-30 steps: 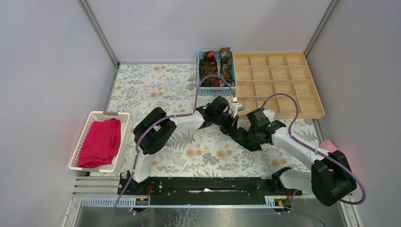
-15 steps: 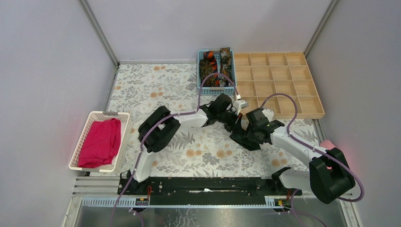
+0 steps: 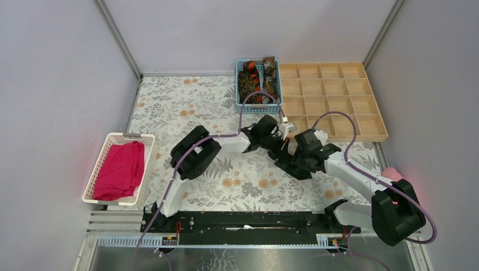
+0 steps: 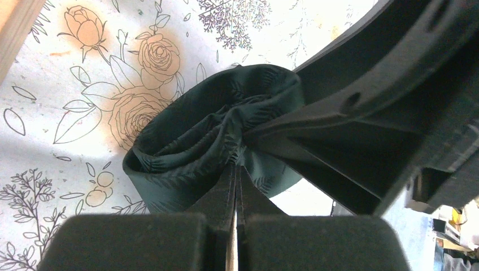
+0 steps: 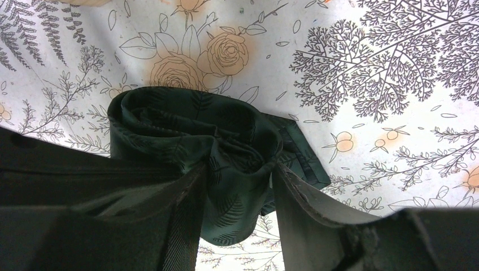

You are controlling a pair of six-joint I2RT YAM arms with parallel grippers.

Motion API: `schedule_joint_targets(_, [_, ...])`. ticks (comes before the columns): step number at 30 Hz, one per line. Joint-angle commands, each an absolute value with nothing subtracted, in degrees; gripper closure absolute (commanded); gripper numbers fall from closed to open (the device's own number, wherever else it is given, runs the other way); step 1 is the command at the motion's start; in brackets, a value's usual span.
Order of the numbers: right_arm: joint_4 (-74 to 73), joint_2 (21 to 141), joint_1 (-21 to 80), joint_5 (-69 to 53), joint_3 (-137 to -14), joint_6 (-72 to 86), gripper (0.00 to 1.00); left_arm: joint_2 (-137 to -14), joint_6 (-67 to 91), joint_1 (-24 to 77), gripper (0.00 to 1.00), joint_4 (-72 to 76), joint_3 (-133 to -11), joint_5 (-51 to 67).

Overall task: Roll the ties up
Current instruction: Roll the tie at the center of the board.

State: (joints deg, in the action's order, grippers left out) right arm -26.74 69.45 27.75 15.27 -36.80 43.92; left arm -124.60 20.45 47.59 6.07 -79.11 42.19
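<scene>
1. The left gripper (image 4: 236, 167) is fully closed, its fingertips pinching the middle fold of the black-green tie (image 4: 192, 135).
2. The right gripper (image 5: 242, 164) has its fingers partly spread. They straddle a fold of the same tie (image 5: 186, 121), and the fabric touches both inner faces.
3. The tie is wound into a loose, squashed roll lying on the floral table (image 3: 186, 107). A flat end of the tie juts out beside the right finger.
4. From above, both grippers meet over the roll and hide part of it. The spot is just in front of the near-left corner of the wooden tray (image 3: 333, 63), whose edge shows in the corner of the left wrist view.
5. The blue basket (image 3: 239, 84) stands beyond, touching the tray's left side. It holds the mottled and orange-striped ties (image 3: 249, 79).
6. The right forearm closes off the near-right side.
7. Bare table runs left and towards the near edge, as far as the white basket (image 3: 106, 148) with the magenta cloth (image 3: 121, 169), well apart.
8. A pale pink cloth (image 3: 391, 172) sits at the right edge.
</scene>
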Motion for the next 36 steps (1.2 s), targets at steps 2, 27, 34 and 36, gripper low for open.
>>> schedule_joint_targets(2, [-29.7, 66.3, 27.5, 15.0, -39.6, 43.2, 0.32, -127.3, 20.4, 48.0, 1.0, 6.8, -80.9, 40.9])
schedule_joint_targets(27, [-36.7, 52.0, 28.2, 3.0, -36.8, 40.8, 0.81, -125.5, 20.8, 47.9, 1.0, 4.7, -84.3, 41.5])
schedule_joint_targets(34, [-38.8, 54.1, 28.3, 7.8, -38.2, 41.0, 0.87, -125.2, 21.0, 47.9, 1.0, 4.4, -85.0, 41.7])
schedule_joint_targets(36, [-38.6, 56.0, 28.4, 9.4, -38.1, 40.9, 0.88, -124.9, 20.8, 47.9, 1.0, 4.1, -84.9, 41.7])
